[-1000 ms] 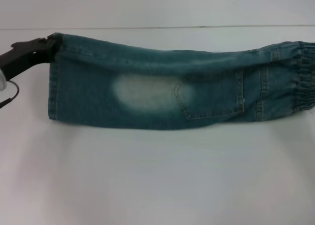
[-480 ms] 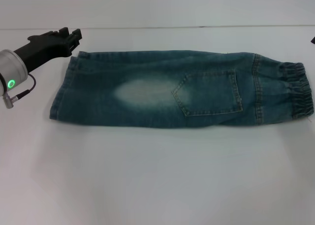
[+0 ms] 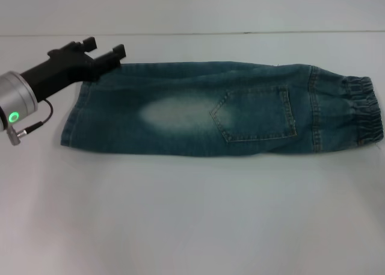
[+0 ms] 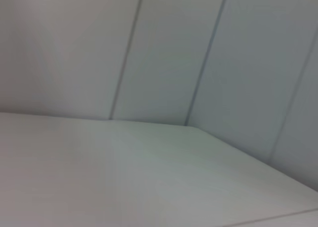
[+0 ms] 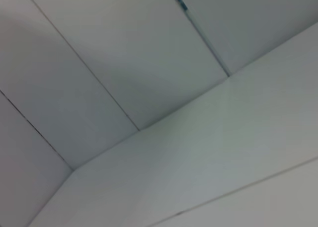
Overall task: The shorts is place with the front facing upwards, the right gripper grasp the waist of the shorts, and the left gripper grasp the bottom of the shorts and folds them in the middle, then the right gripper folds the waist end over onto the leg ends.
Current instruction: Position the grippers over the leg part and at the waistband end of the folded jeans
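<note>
The blue denim shorts (image 3: 222,106) lie flat on the white table (image 3: 192,215), folded lengthwise, with a back pocket facing up. Their elastic waist (image 3: 364,109) is at the right and the leg ends (image 3: 75,115) at the left. My left gripper (image 3: 105,48) hovers at the far left corner of the leg ends, open, with nothing between its fingers. The right gripper is out of view. Both wrist views show only the table and wall panels.
A white panelled wall (image 4: 164,53) stands behind the table's far edge. Bare tabletop stretches in front of the shorts.
My left gripper has let go of the leg-end corner and drifted right. The shorts have dropped flat. The right gripper has left the picture.
</note>
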